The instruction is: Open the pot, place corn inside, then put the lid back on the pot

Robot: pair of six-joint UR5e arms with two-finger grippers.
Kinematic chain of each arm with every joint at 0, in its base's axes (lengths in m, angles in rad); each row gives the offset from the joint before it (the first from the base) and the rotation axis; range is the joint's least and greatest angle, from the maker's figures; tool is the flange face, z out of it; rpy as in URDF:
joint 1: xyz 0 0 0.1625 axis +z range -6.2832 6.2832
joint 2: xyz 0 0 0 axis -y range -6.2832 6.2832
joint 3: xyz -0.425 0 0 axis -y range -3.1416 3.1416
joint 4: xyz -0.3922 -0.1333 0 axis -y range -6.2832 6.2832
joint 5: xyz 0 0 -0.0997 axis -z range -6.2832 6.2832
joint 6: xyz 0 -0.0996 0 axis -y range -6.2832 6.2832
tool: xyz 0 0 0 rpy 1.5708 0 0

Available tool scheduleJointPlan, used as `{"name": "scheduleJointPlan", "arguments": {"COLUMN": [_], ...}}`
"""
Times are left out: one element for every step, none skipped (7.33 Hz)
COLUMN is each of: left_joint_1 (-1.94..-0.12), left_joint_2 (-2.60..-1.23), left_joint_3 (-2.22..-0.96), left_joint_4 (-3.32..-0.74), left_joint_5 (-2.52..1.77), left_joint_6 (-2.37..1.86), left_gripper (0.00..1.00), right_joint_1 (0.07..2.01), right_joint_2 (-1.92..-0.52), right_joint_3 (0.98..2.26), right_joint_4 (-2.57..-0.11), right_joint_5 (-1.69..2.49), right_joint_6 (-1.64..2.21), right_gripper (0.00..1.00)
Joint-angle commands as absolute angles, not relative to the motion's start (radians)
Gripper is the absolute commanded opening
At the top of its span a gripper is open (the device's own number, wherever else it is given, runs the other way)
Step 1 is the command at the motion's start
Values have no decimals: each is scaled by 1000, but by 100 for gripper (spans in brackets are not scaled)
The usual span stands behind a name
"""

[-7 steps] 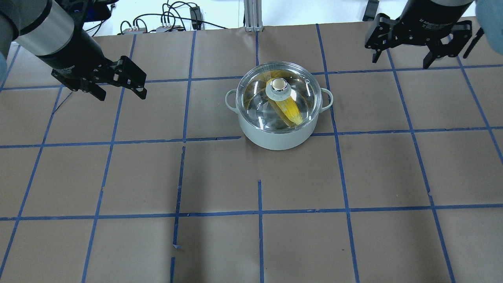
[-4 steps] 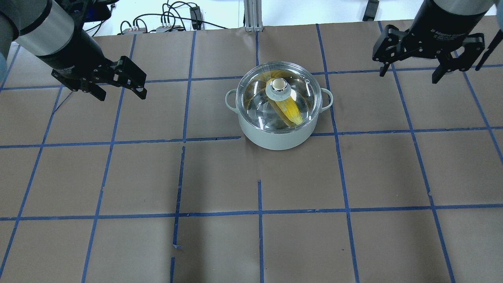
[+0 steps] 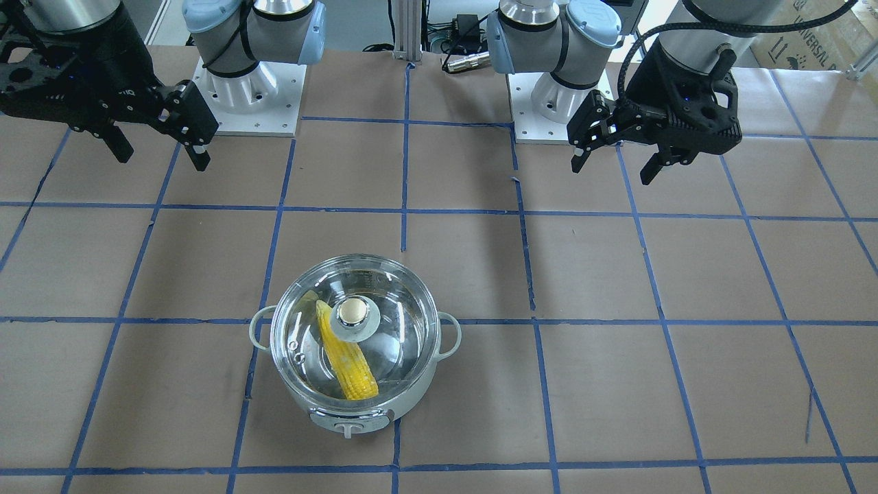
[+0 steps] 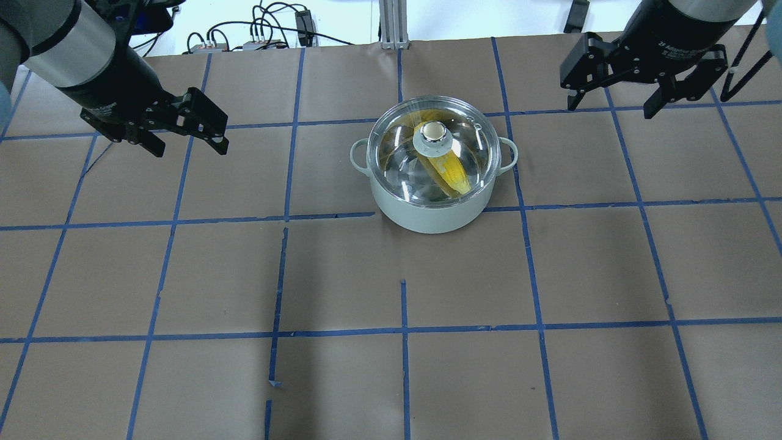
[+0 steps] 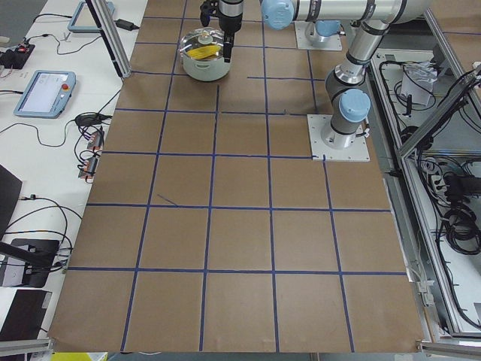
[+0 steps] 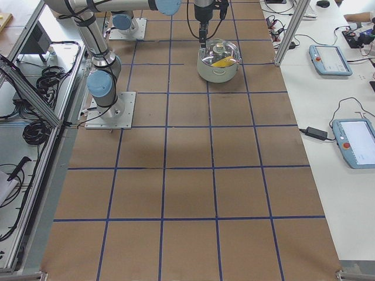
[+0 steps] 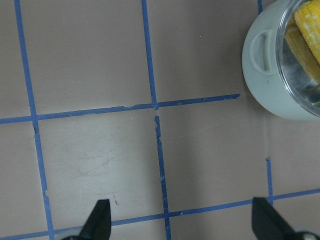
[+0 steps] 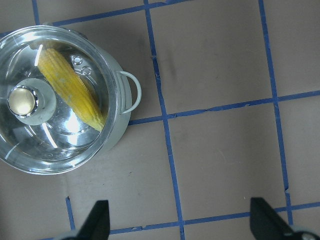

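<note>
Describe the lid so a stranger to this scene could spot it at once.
On the brown table gridded with blue tape stands one pale mint pot. The lid is the glass dome seated on its rim: see-through, unlike the pot and the yellow corn beneath, with a beige knob.

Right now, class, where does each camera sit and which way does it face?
Front-facing: across the table, facing the robot; shows left gripper, right gripper.
Overhead: behind the robot, looking forward-down; both grippers.
Exterior left: table's end, looking along it; arms far off.
Exterior right: opposite end, likewise.
Left wrist: looking down; fingertips, pot edge.
Right wrist: looking down; fingertips, lid, corn.
All six share the pot.
</note>
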State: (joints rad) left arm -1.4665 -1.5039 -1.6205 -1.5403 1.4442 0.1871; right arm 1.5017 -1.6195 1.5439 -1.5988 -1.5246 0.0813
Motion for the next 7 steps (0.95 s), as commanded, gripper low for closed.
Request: {"name": "scheduleJointPlan", "arguments": {"left_joint_1": [-1466,-1466,-1466,-1466,-1466,-1466,-1466], "left_joint_2": [-1505,-1503,-1503,-1505,-1502,-1500,-1500], "left_joint_3": [-1621,-1621,-1623,-1623,-1624,-1626,-1626], "left_joint_4": [-1540,-1540,-1540,-1539,-1536,-1536,-1536], "left_joint_5": [1445,1445,1445,1445,1443,1445,1445], "left_joint_6": [187,187,189,189,189,189,189], "left_gripper": [100,100,100,100,100,100,100], "right_joint_1": [1502,1502,1502,1502,1502,1502,1502], "right_joint_2": [-1618,-1620,-1623,-1623,-1623,-1623,-1624], "right_joint_3": [1564,1598,1606,1603,1603,1601,1597], "right_joint_4": [-1595,-1598,-1608,-1609,-1608,-1608,-1609], "right_joint_5": [-1531,-1528,-1529,-1532,-1532,-1532,-1532], "right_joint_6": [78,78,78,78,80,78,77], "right_gripper": [100,100,100,100,100,100,100]}}
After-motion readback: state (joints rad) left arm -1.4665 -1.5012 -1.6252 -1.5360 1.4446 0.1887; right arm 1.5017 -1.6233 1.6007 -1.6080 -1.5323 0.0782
